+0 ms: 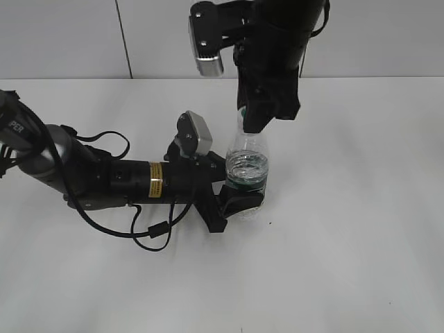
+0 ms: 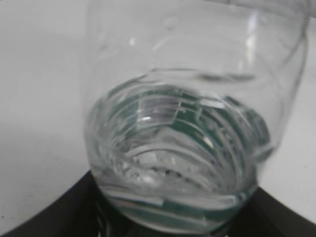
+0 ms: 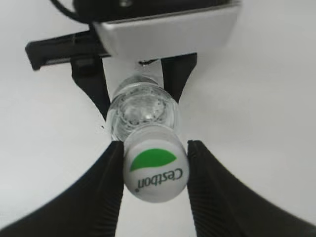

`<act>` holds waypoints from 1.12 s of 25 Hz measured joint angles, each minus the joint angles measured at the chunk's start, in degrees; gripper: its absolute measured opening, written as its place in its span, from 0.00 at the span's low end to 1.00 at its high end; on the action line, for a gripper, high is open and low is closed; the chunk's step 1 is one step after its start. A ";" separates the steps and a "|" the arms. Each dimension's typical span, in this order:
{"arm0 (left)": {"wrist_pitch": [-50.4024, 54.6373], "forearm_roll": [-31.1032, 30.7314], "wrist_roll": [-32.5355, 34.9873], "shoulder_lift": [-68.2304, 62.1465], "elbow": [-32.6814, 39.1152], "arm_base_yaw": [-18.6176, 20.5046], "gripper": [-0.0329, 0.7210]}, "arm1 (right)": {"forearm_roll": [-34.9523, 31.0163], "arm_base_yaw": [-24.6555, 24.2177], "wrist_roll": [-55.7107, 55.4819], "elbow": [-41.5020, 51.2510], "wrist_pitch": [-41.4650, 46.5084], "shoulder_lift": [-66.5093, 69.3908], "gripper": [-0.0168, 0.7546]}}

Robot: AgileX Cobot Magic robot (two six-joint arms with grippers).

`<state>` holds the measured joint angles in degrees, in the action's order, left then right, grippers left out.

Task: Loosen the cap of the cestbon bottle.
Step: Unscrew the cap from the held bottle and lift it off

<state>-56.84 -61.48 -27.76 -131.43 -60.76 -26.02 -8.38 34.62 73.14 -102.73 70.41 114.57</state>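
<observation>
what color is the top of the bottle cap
The cap is white with a green half-circle mark and dark Cestbon lettering, clearest in the right wrist view.

You see a white cap (image 3: 154, 171) with a green half-circle, a clear cestbon bottle (image 1: 247, 173) banded dark green, and a white desk (image 1: 347, 263).

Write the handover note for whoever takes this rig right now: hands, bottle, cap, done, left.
Left hand: shut on the bottle at its lower body, holding it upright on the table.
Right hand: above, fingers against both sides of the cap.
Done: bottle braced, cap gripped.
Cannot tell whether the cap has turned at all.
Left: twist the cap loose while the left hand holds firm.
</observation>
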 joint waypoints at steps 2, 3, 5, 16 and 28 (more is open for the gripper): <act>0.00 0.00 0.00 0.00 0.00 0.00 0.60 | 0.43 0.00 9.36 -0.12 -0.07 0.00 0.41; 0.02 0.00 0.00 0.00 0.00 0.00 0.60 | 0.51 0.00 12.67 -0.12 -0.12 0.00 0.41; 0.02 0.00 -0.05 0.00 0.00 0.00 0.60 | 0.62 0.00 18.48 -0.19 -0.12 0.00 0.41; 0.07 0.00 -0.06 0.00 -0.09 0.00 0.60 | 0.92 0.05 39.44 -0.19 -0.12 -0.10 0.41; 0.07 0.00 0.27 0.00 -0.09 0.05 0.60 | 0.92 0.05 57.43 -0.19 -0.75 -0.10 0.41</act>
<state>-56.77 -61.48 -27.49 -131.43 -60.85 -25.96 -7.47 34.67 130.57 -102.92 69.66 114.46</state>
